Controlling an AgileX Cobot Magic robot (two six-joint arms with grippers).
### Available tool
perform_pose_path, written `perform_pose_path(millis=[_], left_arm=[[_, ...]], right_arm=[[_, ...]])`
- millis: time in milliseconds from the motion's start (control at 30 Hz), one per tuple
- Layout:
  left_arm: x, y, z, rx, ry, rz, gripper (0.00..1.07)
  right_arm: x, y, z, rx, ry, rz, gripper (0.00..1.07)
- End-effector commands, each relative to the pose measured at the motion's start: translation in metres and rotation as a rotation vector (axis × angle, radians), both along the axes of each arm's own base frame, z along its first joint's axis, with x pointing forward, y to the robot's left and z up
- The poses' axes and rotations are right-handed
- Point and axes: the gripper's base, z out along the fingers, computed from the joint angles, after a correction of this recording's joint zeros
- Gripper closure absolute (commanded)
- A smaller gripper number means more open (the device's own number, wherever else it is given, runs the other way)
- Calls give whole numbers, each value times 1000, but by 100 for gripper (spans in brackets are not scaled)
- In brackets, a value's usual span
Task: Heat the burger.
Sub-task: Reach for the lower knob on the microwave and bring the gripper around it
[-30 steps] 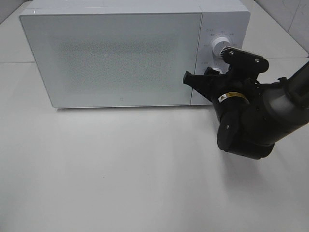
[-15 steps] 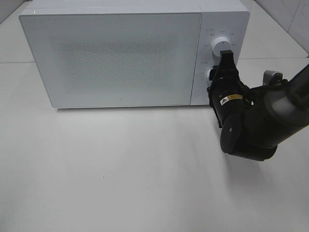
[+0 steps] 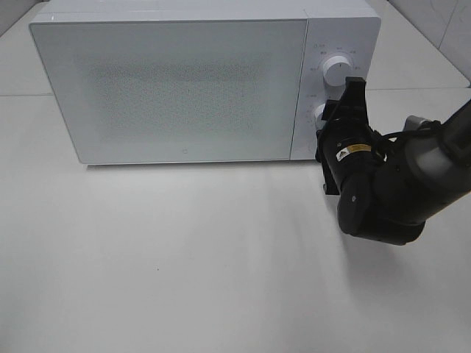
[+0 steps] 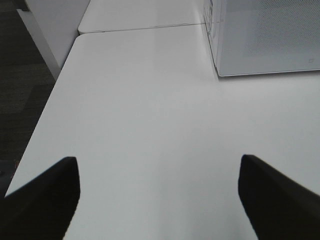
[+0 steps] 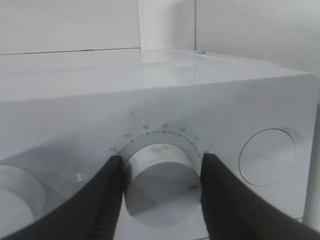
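The burger is hidden; no view shows it. A white microwave (image 3: 176, 88) stands at the back of the table with its door closed. My right gripper (image 3: 329, 112) is at the control panel, shut on the lower knob (image 5: 160, 182). Its two black fingers (image 5: 107, 200) press on opposite sides of that knob, and a red mark shows on the knob's face. The upper knob (image 3: 336, 68) is free. My left gripper (image 4: 160, 195) is open over bare white table, with nothing between its fingers.
Numbers ring the gripped dial, and a round button (image 5: 267, 157) sits beside it on the panel. The microwave's corner (image 4: 265, 40) shows far ahead of the left gripper. The table edge (image 4: 45, 115) drops off to dark floor beside that gripper.
The right wrist has rolled about a quarter turn at the lower knob, its fingers going from side by side to one above the other. The left gripper has not moved.
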Motion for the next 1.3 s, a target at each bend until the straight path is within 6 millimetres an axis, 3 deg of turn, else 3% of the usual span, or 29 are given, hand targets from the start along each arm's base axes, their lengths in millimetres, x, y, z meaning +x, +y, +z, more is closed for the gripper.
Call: perform_pose_path(millis=[33, 833, 1000, 1133, 1300], left_arm=[[-3, 0, -1, -7, -20, 3, 26], [-3, 0, -1, -7, -20, 3, 26], [-3, 0, -1, -7, -20, 3, 26], [-3, 0, -1, -7, -20, 3, 26], [-3, 0, -1, -7, -20, 3, 26]], right_arm=[[6, 25, 29, -32, -254, 185, 99], [6, 23, 29, -108, -249, 167, 91], [6, 23, 29, -107, -249, 165, 79], [6, 22, 28, -108, -240, 161, 63], [6, 22, 27, -110, -227, 162, 57]])
